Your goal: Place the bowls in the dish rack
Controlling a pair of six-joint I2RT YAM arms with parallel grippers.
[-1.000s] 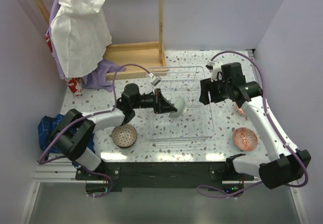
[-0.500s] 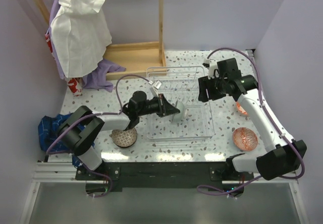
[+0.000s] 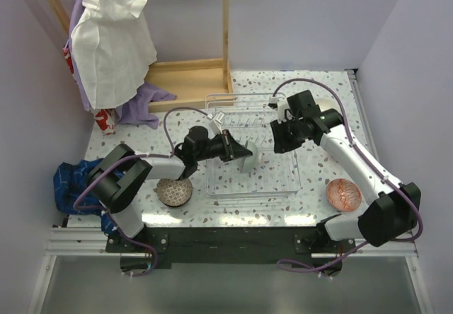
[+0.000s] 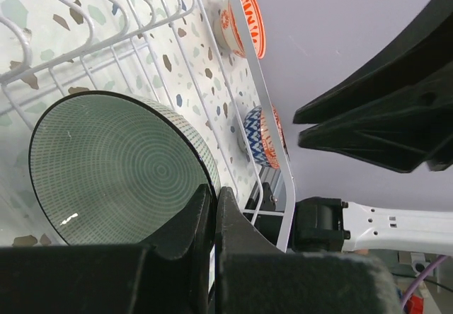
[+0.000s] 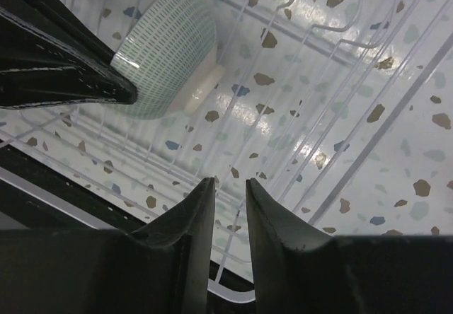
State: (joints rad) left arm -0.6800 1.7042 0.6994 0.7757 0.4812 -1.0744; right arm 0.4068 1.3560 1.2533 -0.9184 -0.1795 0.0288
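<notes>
Top external view: your left gripper (image 3: 239, 150) has its fingers clamped on the rim of the pale green ribbed ceramic bowl (image 3: 250, 153), holding it on edge inside the clear rectangular dish rack of thin silvery wire (image 3: 286, 184). In the left wrist view the bowl's (image 4: 117, 167) round opening faces the camera, rim pinched between the black fingers, upright tines just beyond it. From the right wrist view the bowl's (image 5: 165, 58) ribbed wall and plain white foot point toward your right gripper (image 5: 224, 187), whose fingers hang nearly together, holding nothing, above the rack floor. Left arm is the one to seat it. A dark patterned bowl (image 3: 174, 190) and a red patterned bowl (image 3: 343, 194) sit on the speckled desk (image 3: 311, 211), outside the rack.
</notes>
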